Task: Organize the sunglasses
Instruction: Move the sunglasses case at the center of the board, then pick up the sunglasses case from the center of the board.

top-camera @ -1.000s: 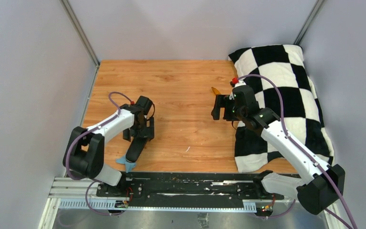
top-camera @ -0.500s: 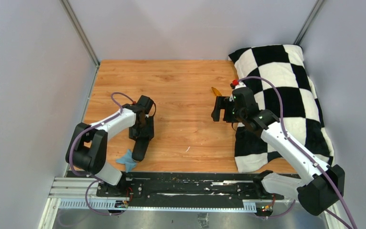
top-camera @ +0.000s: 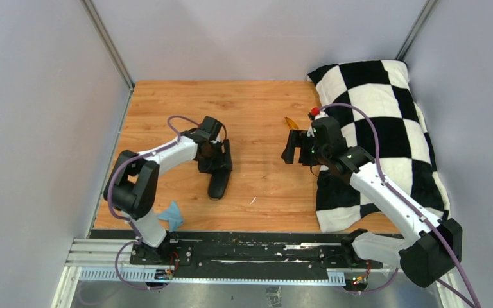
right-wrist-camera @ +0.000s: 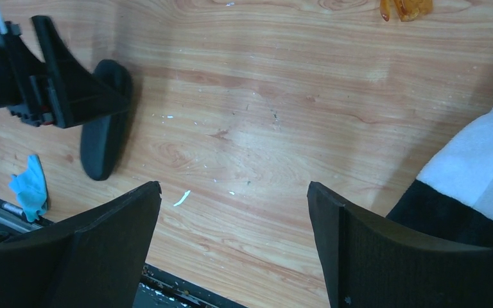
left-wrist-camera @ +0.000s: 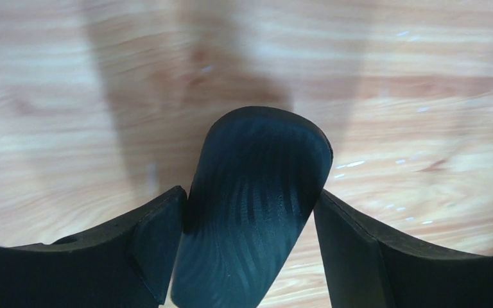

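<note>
Down at the near left edge of the light wooden worktop (top-camera: pixel 250 102) we see a crumpled light-blue cloth (top-camera: pixel 172 215), lying apart from everything else. Just beyond it, the left hand (top-camera: pixel 218 168) is clenched on a black oval glasses case (top-camera: pixel 219 183). In the left wrist view the case's dark shell sits between the two black fingers, both pressed against its sides, with its rounded end pointing away from the camera. We cannot tell whether the case is lifted or resting on the wood. Across the worktop to the right, the right hand (top-camera: pixel 289 146) hangs released, its fingers spread wide with only bare wood between them. Just beyond that hand lie the small amber-orange translucent sunglasses (top-camera: pixel 290 122). They sit on the worktop near the edge of a black-and-white checked cushion (top-camera: pixel 385 115) that runs along the right side, and they are well apart from the case.
</note>
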